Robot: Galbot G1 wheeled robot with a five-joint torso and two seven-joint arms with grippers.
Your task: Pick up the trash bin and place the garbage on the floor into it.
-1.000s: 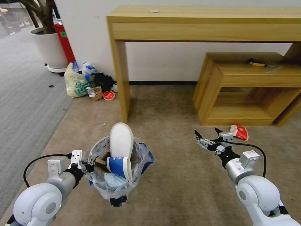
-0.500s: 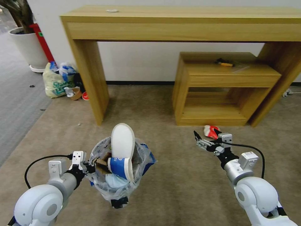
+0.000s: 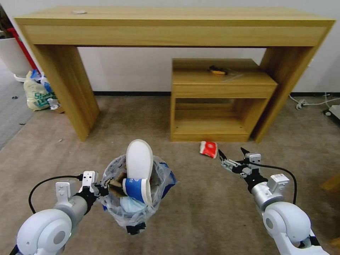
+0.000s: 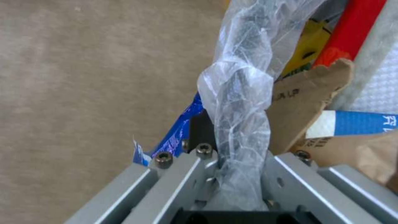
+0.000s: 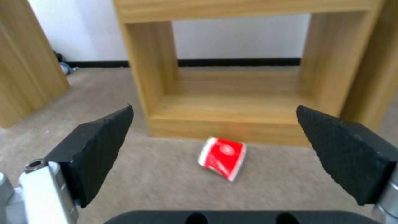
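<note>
- Nearest to us, our left gripper [image 3: 99,189] pinches the rim of the trash bin [image 3: 136,198] through its crinkly plastic liner [image 4: 238,102] and holds the bin above the floor [image 3: 198,219].
- The bin is already crowded: a white insole [image 3: 139,160] stands upright out of it, with a blue-and-white cup [image 3: 136,188] and torn cardboard [image 4: 307,93] beside it.
- Our right gripper [image 3: 232,158] hangs in the air ahead on the right, its jaws spread wide and holding nothing.
- Just beyond it a crushed red paper cup lies on the carpet, close in front of the low wooden shelf [image 3: 219,102].
- To do this step well, we judge the open jaws should come down centred over the red cup, straddle it, and close low against the carpet so the thin piece does not slip.
- We should keep the bin level meanwhile, since the tall insole could tip out.
- Farthest back stands the long wooden table [image 3: 170,26] against the wall.
</note>
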